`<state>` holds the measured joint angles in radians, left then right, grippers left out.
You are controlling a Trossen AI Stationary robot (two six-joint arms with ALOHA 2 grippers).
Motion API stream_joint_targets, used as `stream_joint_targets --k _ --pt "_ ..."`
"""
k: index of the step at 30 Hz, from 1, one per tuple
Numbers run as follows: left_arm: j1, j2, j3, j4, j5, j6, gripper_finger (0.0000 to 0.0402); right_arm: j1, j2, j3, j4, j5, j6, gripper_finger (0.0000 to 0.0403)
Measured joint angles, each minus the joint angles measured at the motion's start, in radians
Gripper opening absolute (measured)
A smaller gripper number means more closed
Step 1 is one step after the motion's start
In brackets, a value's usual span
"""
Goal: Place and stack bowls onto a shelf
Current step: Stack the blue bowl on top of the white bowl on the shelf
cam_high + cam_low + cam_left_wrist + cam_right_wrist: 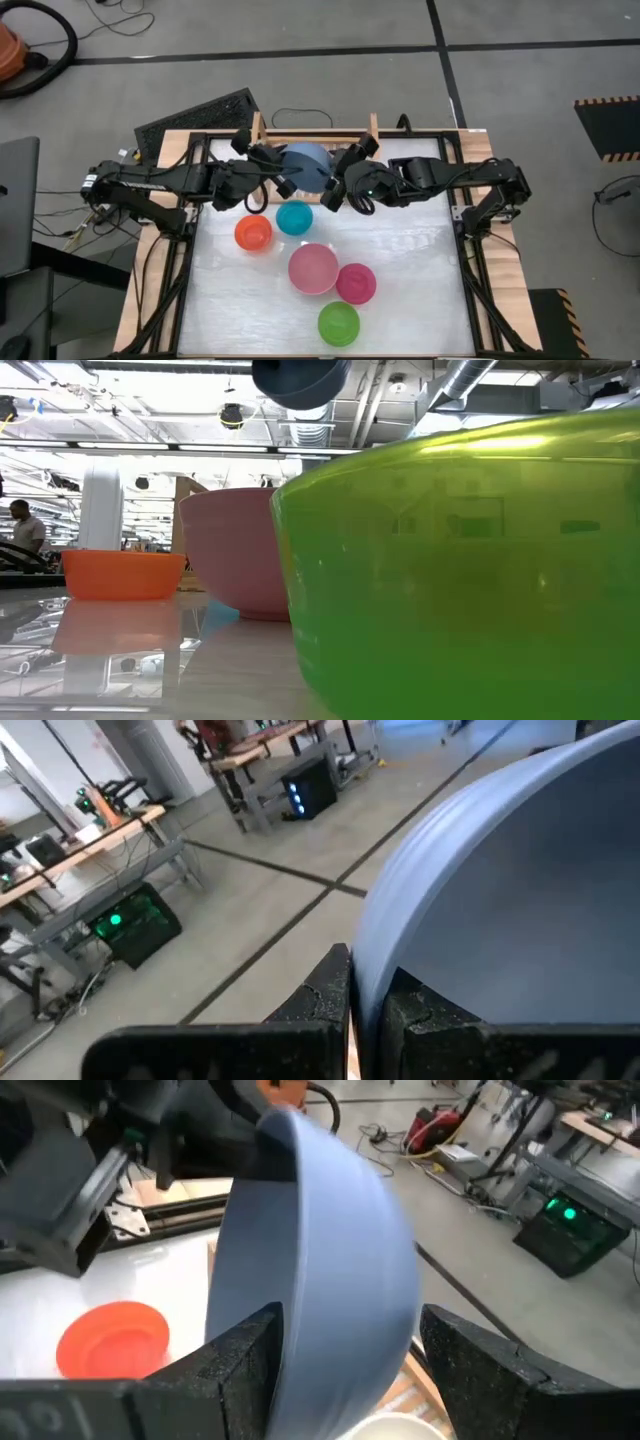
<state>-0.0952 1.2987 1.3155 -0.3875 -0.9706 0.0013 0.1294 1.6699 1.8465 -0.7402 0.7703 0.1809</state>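
A blue bowl (305, 160) is held in the air over the wooden shelf (258, 128) at the table's far edge, and it shows high up in the low view (300, 378). My left gripper (278, 172) is shut on its rim. My right gripper (340, 178) is open, with its fingers standing on either side of the tilted bowl (330, 1270). The red-orange (253, 232), teal (294, 217), pink (313, 268), magenta (355, 283) and lime green (338, 323) bowls rest upright on the table. A cream-white bowl (392, 1429) sits on the shelf slats. The dark green bowl is hidden. My left gripper pinches the blue bowl's rim (368, 982), one finger (425, 1015) inside the bowl and one (325, 1000) outside. It comes from the table's left side. The bowl is lifted clear and tipped on its side. My right gripper straddles the bowl; whether a finger (245, 1355) touches it, I cannot tell.
The lime green bowl (460, 560) fills the near right of the low view, with the pink bowl (230, 550) and the red-orange bowl (122, 573) behind it. Bare white table surface lies along the left (215, 300) and right (420, 260) sides.
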Motion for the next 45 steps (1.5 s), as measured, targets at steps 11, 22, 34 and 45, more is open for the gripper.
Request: stream_joint_targets --k 11,22,34,45 --pt "-0.011 0.000 -0.001 0.014 -0.021 -0.039 0.0001 -0.002 -0.002 0.000 -0.016 0.055 0.063 0.0113" --pt "-0.016 -0.006 0.001 0.095 0.092 -0.011 0.0089 -0.017 -0.001 -0.002 -0.035 0.049 0.084 0.0027" --pt "-0.010 0.000 0.000 0.134 0.114 0.061 0.0255 -0.037 0.016 0.000 -0.025 -0.050 0.080 0.0025" --pt "-0.022 -0.057 -0.001 0.139 -0.021 0.159 0.0260 -0.156 0.016 0.002 -0.061 -0.220 0.110 0.0025"
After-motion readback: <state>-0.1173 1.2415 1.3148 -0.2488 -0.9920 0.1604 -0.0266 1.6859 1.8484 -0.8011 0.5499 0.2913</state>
